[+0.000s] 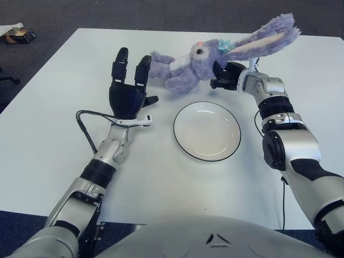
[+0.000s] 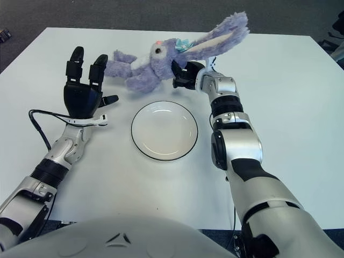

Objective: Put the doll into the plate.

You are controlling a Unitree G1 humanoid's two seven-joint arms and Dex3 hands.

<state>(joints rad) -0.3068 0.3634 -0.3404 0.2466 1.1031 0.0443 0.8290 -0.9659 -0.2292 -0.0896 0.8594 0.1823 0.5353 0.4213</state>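
Right now my right hand (image 1: 228, 79) sits in the upper middle of the frame, just right of centre, with its dark fingers (image 2: 181, 73) clenched on the doll (image 1: 189, 67), a purple plush rabbit. The grip is at the rabbit's head, near the base of its ears. Its body stretches out to the left of my hand, with a white patch on the chest and the legs pointing toward the upper left. Its long ears (image 1: 266, 40) trail up and to the right, past my wrist, toward the upper right of the frame. A small teal bow (image 1: 223, 45) shows on the head near the base of the ears. Whether the body touches the table (image 1: 48, 123) or hangs a little above it, I cannot tell.

The plate (image 1: 207, 131) lies flat on the white table in the middle of the frame, below the doll and apart from it: a white round dish with a thin dark rim, holding nothing.

My left hand (image 1: 128, 88) shows left of centre, back of the hand toward the camera, fingers released and pointing up the frame, holding nothing. Its fingertips are just beside the rabbit's feet. A black cable (image 1: 86, 126) loops on the table near that wrist.
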